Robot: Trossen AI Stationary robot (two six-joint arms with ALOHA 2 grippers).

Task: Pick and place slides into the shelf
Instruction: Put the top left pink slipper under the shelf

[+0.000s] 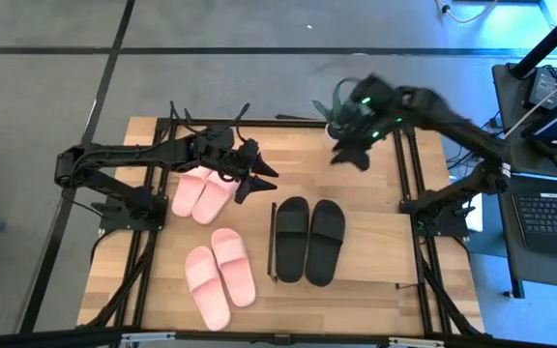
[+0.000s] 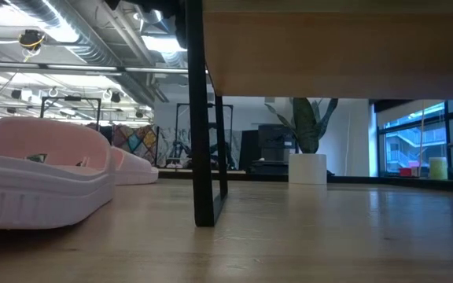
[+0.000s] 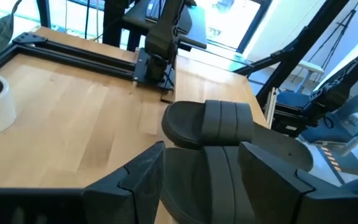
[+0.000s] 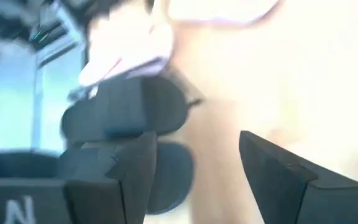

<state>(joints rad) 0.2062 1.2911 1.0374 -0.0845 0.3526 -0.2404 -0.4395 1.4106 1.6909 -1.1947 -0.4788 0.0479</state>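
Counter (image 1: 375,193): light-wood planks with visible grain, matte, framed in black metal tube, standing on a grey floor with dark seams. At 3 o'clock off the counter, a side desk with an open laptop (image 1: 552,215). The low view shows an open lab behind: ceiling ducts, big windows, a white cylindrical pot holding a broad-leaf plant (image 2: 307,168).

Slides, all smooth moulded foam with rounded soles and one wide strap:
- black pair (image 1: 309,238) at centre, side by side, nearly touching
- pale pink pair (image 1: 219,276) at 7 o'clock, angled
- second pale pink pair (image 1: 201,191) at 10 o'clock, just beside the left pincer

Shelf: in the low view its flat light-wood board (image 2: 336,47) spans overhead, with a thin dark upright leg (image 2: 201,118) on the counter. A ribbed-sole pink slide sits close on the counter.

Left pincer (image 1: 256,181): near centre at 11 o'clock, jaws half open, holding nothing; the wrist view looks down on the black slides between its fingers.

Right pincer (image 1: 352,155): hanging at 1 o'clock over the counter's far edge, jaws apart, nothing held.
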